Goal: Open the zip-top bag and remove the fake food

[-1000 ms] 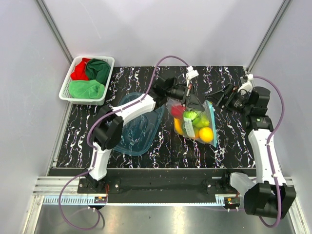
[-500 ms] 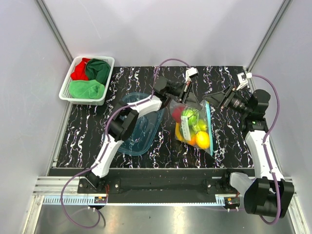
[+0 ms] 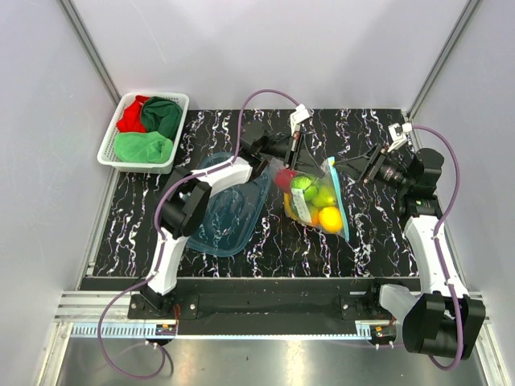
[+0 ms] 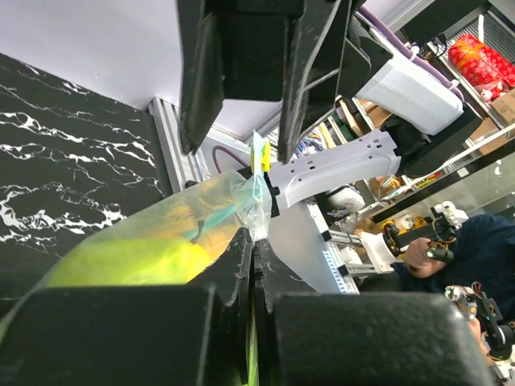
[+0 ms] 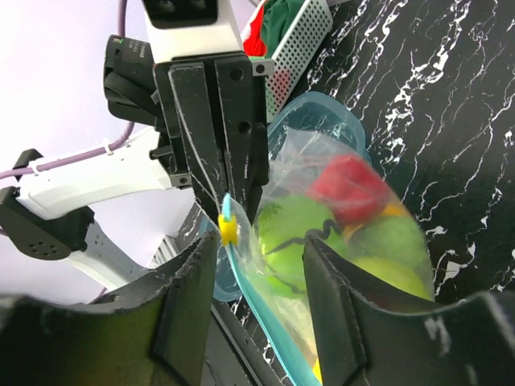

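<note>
Left gripper [image 4: 253, 245] stays pinched shut on the top edge of the zip-top bag [image 3: 315, 201], which we see swung slightly left, just beside the blue tub [image 3: 229, 217], fake food [image 3: 310, 193] still inside. Right gripper [image 5: 257, 249], part open and empty, has closed in and now straddles the yellow slider [image 5: 229, 229]. We judge the zip pull comes next.

Bright, even white light falls from overhead. The top view is sharp throughout, with only soft, short shadows on the counter [image 3: 265, 249] and a glare band along the metal rail [image 3: 241, 328]. In the wrist views the left end effector [image 4: 253, 257] and right end effector [image 5: 257, 257] loom dark and blurred up close. The zip-top bag [image 5: 310, 153] catches small white glints.
</note>
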Available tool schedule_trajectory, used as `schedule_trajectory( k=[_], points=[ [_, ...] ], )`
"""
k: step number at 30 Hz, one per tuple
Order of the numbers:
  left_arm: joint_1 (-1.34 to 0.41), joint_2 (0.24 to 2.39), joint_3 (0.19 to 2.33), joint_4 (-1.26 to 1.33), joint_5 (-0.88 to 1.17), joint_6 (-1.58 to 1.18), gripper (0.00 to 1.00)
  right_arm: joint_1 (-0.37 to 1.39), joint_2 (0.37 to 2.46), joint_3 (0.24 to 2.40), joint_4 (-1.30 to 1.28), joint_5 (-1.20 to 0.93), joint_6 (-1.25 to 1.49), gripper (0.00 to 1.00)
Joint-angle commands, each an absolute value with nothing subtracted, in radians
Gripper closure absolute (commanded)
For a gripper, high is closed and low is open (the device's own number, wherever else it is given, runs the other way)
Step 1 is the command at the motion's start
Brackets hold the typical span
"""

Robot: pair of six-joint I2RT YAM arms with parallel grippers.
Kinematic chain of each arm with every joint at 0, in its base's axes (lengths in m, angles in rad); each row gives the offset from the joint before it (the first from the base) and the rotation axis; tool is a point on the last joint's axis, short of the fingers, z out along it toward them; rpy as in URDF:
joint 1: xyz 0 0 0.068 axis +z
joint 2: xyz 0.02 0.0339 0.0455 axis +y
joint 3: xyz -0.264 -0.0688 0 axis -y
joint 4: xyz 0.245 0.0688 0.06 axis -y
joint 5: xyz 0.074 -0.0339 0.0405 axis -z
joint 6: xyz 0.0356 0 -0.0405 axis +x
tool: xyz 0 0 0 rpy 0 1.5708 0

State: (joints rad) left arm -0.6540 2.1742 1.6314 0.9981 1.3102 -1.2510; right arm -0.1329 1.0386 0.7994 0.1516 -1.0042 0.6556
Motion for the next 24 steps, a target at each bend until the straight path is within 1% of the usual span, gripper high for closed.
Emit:
schedule_trajectory(
  k=[1,7,10,11,17,19,24],
  points=[
    [-0.652,2.121,1.624,1.054,1.266,-1.224,1.0,-0.13,1.032,0.804,0.135,-1.017,0.609,0.43],
    [-0.653,2.131,1.62,1.054,1.253,-1.229,1.0,-0.121,1.058,0.793,0.207,-1.048,0.65,0.47],
    [-0.653,2.132,1.623,1.051,1.249,-1.229,1.0,-0.101,1.072,0.795,0.229,-1.037,0.664,0.57],
    [-0.653,2.138,1.624,1.048,1.249,-1.229,1.0,-0.083,1.083,0.799,0.229,-1.034,0.664,0.58],
    [-0.655,2.141,1.632,1.042,1.247,-1.23,1.0,-0.041,1.086,0.808,0.239,-0.986,0.666,0.57],
    [-0.655,2.143,1.629,1.037,1.249,-1.227,1.0,-0.041,1.078,0.815,0.213,-0.962,0.646,0.54],
    [-0.655,2.135,1.614,1.037,1.249,-1.223,1.0,-0.041,1.048,0.827,0.137,-0.91,0.601,0.55]
  ],
)
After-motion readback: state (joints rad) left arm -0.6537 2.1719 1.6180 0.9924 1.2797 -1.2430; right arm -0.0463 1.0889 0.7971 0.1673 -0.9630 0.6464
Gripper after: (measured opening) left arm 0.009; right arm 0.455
